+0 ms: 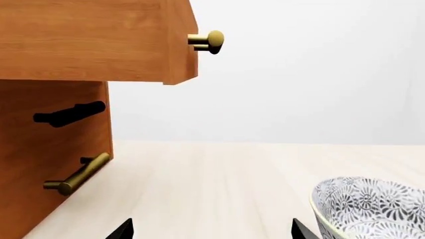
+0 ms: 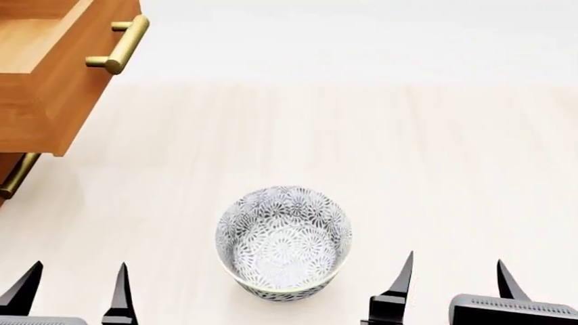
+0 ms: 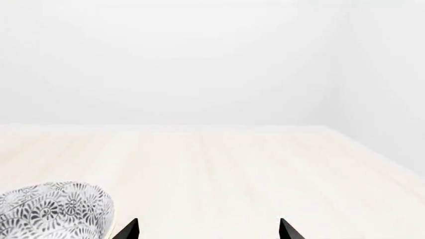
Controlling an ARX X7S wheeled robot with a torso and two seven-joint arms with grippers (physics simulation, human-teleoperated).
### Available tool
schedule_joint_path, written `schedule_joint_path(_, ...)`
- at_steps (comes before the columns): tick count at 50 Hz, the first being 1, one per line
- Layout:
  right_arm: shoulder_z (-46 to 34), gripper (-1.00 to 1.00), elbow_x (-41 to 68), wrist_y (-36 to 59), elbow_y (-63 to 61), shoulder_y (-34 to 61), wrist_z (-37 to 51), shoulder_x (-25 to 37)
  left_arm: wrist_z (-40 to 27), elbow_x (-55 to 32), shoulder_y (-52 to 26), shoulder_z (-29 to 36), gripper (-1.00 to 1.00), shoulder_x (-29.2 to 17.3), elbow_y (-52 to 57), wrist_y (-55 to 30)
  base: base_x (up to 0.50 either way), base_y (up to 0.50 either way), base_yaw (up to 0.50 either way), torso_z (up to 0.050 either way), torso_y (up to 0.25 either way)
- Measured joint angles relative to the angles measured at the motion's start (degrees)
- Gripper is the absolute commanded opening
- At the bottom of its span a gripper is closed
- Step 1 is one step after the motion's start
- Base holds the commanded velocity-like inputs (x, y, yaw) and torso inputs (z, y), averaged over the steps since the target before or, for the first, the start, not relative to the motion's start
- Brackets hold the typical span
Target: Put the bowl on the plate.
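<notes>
The bowl (image 2: 283,242), white with a dense grey-black floral pattern, stands upright on the pale wooden table (image 2: 407,149) near its front edge. It also shows in the left wrist view as the bowl (image 1: 371,206) and in the right wrist view as the bowl (image 3: 53,209). My left gripper (image 2: 75,291) is open to the bowl's left, nothing between its fingers. On the bowl's right my right gripper (image 2: 453,281) is open too, holding nothing. The bowl lies between the two grippers, touching neither. The plate is out of view.
A wooden cabinet (image 2: 45,88) stands at the back left with its upper drawer pulled out over the table, brass handle (image 2: 122,44) facing right. A lower drawer's handle (image 1: 76,174) shows under it. Behind the table is a plain white wall (image 3: 199,59).
</notes>
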Motion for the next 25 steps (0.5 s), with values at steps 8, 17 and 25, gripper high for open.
schedule_joint_path(8,0.10,1.00,0.71,1.60,-0.50,0.31,0.47,0.02,-0.30,-0.30,0.15,0.13,1.00,-0.29,0.17,0.07,0.02,0.00,0.00,0.000,0.000)
schedule_joint_path(17,0.88,1.00,3.27,5.58,-2.21,1.28,0.45,0.03,-0.63,-0.64,0.34,0.30,1.00,-0.61,0.43,0.03,0.00,0.00,0.00,0.000,0.000)
schedule_joint_path(25,0.41,1.00,5.21,13.18,-5.71,4.43,1.04,0.94,-1.13,-0.88,0.36,0.16,1.00,-0.92,0.40,0.06,0.00,0.00,0.00,0.000,0.000)
